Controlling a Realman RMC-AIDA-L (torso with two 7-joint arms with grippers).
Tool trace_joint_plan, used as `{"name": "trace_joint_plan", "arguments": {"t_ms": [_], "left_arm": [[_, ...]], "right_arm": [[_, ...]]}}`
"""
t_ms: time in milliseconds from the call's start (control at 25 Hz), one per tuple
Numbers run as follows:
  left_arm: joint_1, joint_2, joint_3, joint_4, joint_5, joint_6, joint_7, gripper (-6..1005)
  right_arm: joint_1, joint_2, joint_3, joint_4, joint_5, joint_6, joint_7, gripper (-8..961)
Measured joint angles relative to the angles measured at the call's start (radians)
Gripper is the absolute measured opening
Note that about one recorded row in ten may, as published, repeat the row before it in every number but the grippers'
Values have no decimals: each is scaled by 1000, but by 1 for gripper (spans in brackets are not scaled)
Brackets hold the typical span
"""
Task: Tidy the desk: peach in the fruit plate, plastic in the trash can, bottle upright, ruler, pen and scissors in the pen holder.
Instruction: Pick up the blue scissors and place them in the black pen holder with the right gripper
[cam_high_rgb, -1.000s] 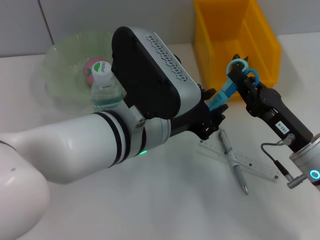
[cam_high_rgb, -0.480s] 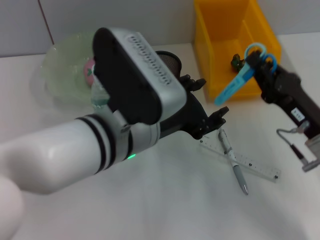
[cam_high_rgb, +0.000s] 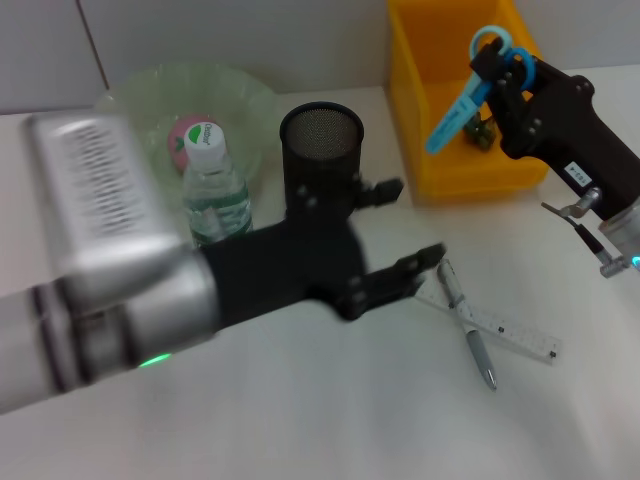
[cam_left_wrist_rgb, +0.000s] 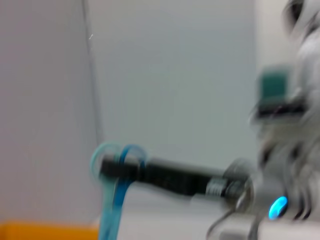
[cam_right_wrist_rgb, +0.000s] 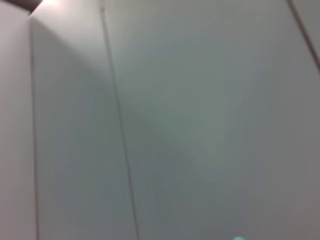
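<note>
our right gripper (cam_high_rgb: 500, 62) pinches one pair of scissors (cam_high_rgb: 468, 92), blades slanting down-left at upper right. left gripper (cam_high_rgb: 395, 235) spread mid-frame; one pen (cam_high_rgb: 466, 322), one ruler (cam_high_rgb: 490, 322).

White table (cam_high_rgb: 300, 420) is carrying fruit plate (cam_high_rgb: 245, 105) upper left, upright bottle (cam_high_rgb: 213, 190), mesh pen holder (cam_high_rgb: 320, 150), yellow bin (cam_high_rgb: 440, 170) upper right, ruler (cam_high_rgb: 510, 328) and pen (cam_high_rgb: 468, 322) lower right.

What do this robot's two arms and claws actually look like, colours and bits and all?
The left arm is a thick white and silver tube with black bands, a small green light and a ribbed grey block; it ends in a black left gripper with thin fingers. The right gripper is a long black body with a small white label, a thin grey cable and a cyan light ring at its wrist.
</note>
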Motion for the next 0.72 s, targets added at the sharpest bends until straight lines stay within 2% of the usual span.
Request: {"name": "trace_joint_plan", "arguments": {"t_ms": [40, 120, 200, 280, 480, 720], "left_arm": [[-15, 0, -44, -77, -79, 85, 68, 664], [-77, 0, -154, -302, -237, 296, 202, 662], [-136, -1, -227, -501, -300, 416, 298, 661], [-191, -3, -276, -709, -304, 491, 436, 660], [-210, -2, -272, -795, -285, 484, 503, 657], [-216, -1, -270, -870, -268, 475, 552, 657]], "right_arm": [[6, 0, -6, -3, -1, 6, -8, 88], [20, -1, -19, -13, -2, 33, -13, 88], [33, 0, -25, -20, -2, 54, -21, 88], [61, 1, -33, -18, -2, 82, -50, 88], [104, 5, -49, 6, -3, 144, -97, 89], [170, 6, -51, 75, -2, 221, -251, 88]]}}
